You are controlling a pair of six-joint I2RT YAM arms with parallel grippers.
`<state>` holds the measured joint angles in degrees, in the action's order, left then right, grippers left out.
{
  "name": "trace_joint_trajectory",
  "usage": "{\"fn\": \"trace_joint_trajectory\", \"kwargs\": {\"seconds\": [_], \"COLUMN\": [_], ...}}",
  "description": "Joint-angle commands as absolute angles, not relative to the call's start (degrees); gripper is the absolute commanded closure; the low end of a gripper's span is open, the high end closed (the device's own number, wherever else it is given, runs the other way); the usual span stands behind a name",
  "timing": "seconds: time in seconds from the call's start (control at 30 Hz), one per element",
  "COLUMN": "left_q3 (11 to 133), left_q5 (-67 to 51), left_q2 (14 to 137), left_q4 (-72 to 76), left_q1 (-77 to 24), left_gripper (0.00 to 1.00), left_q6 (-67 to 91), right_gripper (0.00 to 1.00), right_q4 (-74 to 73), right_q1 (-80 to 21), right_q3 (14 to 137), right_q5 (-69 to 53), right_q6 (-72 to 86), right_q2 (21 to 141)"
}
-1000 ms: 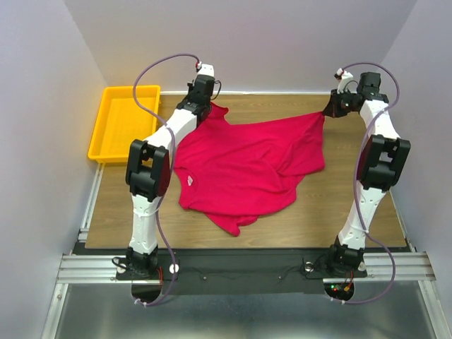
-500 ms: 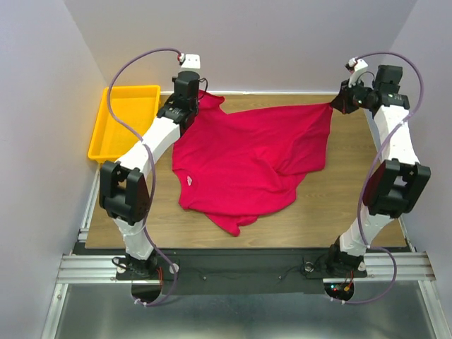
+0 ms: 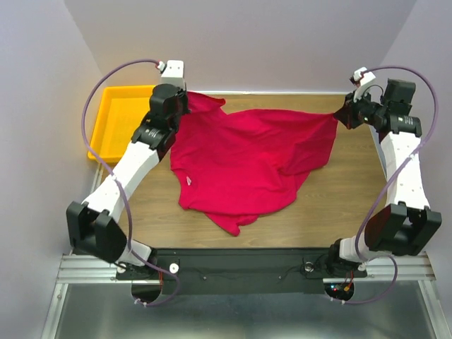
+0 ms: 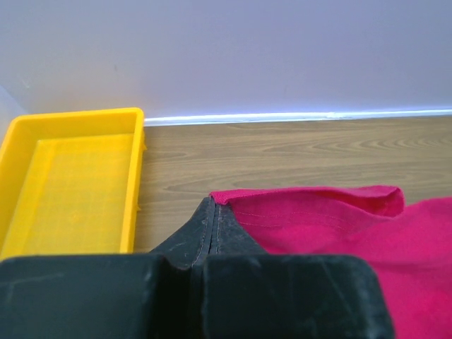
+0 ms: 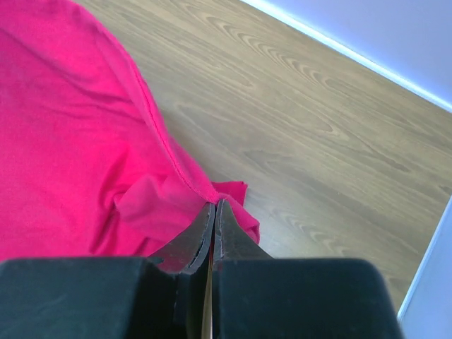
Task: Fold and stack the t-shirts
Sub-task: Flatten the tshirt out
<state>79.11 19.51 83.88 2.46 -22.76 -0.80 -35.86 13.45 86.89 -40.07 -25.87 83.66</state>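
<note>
T-shirt [image 3: 247, 155] far edge stretched wider than before; left gripper [image 4: 213, 209], right gripper [image 5: 214, 209] pinching corners, moved farther apart.

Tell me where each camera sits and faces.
Top external: above and behind the robot, looking down on the wooden table; left arm and right arm show.
Left wrist: behind the left hand, facing the back wall and the yellow plastic tray.
Right wrist: behind the right hand, angled down at the table.
Shared: all three show the crimson-red thin-fabric t-shirt, pinched by both hands.
</note>
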Motion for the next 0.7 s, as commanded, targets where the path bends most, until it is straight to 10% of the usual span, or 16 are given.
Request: {"fn": "trace_joint_trajectory", "kwargs": {"seconds": [0.0, 0.67], "left_q3": [73.9, 78.4], "left_q5": [11.7, 10.1], "left_q2": [73.3, 43.0], "left_q4": [10.2, 18.1], "left_q1": [-22.5, -22.5], "left_gripper": [1.00, 1.00], "left_q6": [-0.4, 6.1], "right_gripper": [0.99, 0.99], "right_q4": [-35.2, -35.9], "right_q1": [13.7, 13.8], "right_q3": [86.7, 123.2], "right_q5": [-41.0, -32.2], "right_q6": [-26.9, -10.8], "right_q2": [75.0, 62.8]}}
